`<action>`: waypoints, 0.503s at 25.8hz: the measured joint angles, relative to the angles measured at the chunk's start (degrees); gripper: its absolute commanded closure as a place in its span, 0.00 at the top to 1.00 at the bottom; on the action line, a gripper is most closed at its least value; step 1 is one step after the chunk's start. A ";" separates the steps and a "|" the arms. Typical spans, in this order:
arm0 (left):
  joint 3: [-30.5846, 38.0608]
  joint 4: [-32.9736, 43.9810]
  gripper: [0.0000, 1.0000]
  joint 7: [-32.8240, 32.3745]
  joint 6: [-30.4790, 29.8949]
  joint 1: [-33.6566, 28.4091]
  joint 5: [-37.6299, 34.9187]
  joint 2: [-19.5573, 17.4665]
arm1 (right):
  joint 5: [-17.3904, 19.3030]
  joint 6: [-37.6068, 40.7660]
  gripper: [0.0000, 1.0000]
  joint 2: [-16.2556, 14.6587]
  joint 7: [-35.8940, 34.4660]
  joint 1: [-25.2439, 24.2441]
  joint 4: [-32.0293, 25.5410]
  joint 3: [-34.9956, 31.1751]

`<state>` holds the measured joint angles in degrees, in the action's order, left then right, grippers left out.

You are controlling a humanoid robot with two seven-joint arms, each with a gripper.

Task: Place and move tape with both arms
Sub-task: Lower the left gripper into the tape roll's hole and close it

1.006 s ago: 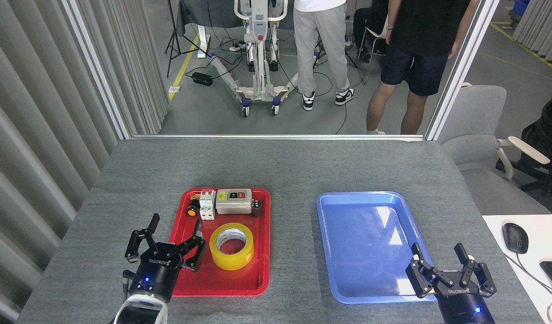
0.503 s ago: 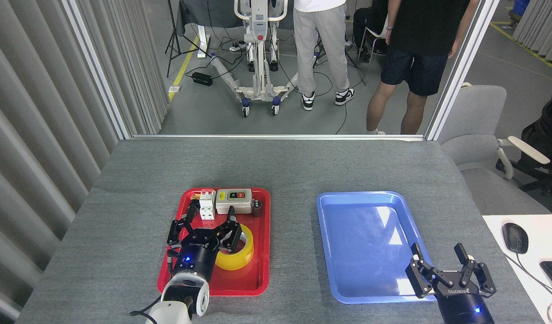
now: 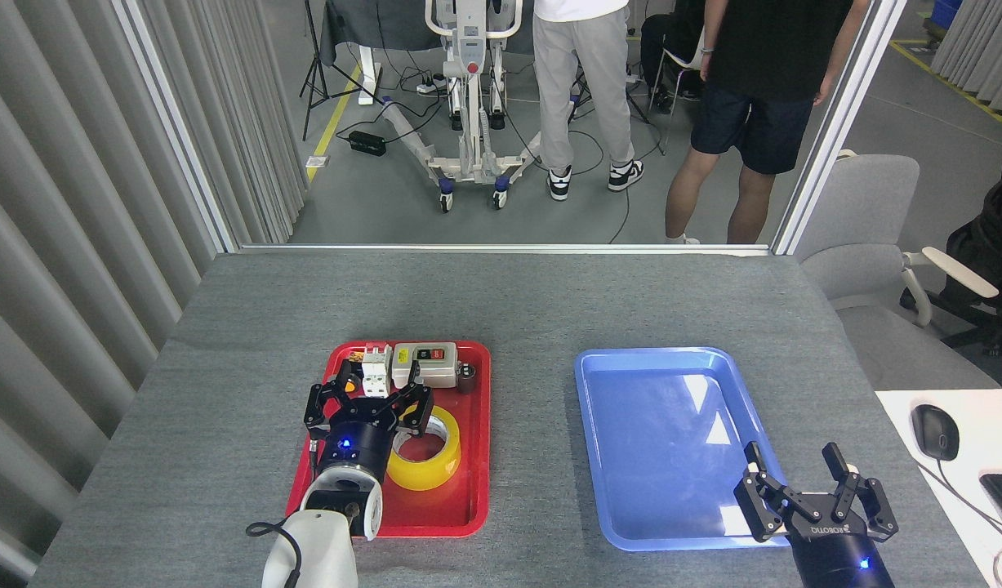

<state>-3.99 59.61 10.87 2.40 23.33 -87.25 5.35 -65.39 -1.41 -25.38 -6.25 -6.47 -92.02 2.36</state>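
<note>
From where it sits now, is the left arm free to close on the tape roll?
Probably yes. The left end effector hangs open over the tape roll's left side in the red tray, nothing between them. The switch box sits close behind, which may crowd the fingers.

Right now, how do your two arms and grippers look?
Both grippers are black, with two jointed fingers and a small blue light on the base. The left gripper sits on a white rounded arm casing with a thin black cable looping beside it. The right gripper has white ROBOTIQ lettering; its arm casing is out of view.
</note>
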 measured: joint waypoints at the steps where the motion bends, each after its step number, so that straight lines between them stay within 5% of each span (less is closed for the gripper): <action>1: -0.28 -0.86 1.00 -0.28 0.12 0.50 0.03 -0.11 | 0.00 -0.01 1.00 0.05 0.00 0.00 0.00 0.00; 6: -0.92 -1.70 1.00 -7.16 -0.02 2.35 0.20 -0.01 | 0.02 -0.01 1.00 0.31 -0.01 -0.07 0.00 0.00; 13: -0.62 1.21 1.00 -35.41 -0.82 5.43 0.23 -0.21 | 0.08 -0.01 1.00 0.41 -0.18 -0.12 0.00 0.02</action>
<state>-4.61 60.81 -24.54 1.58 28.76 -87.01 5.15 -65.31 -1.43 -24.97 -6.43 -6.59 -92.02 2.37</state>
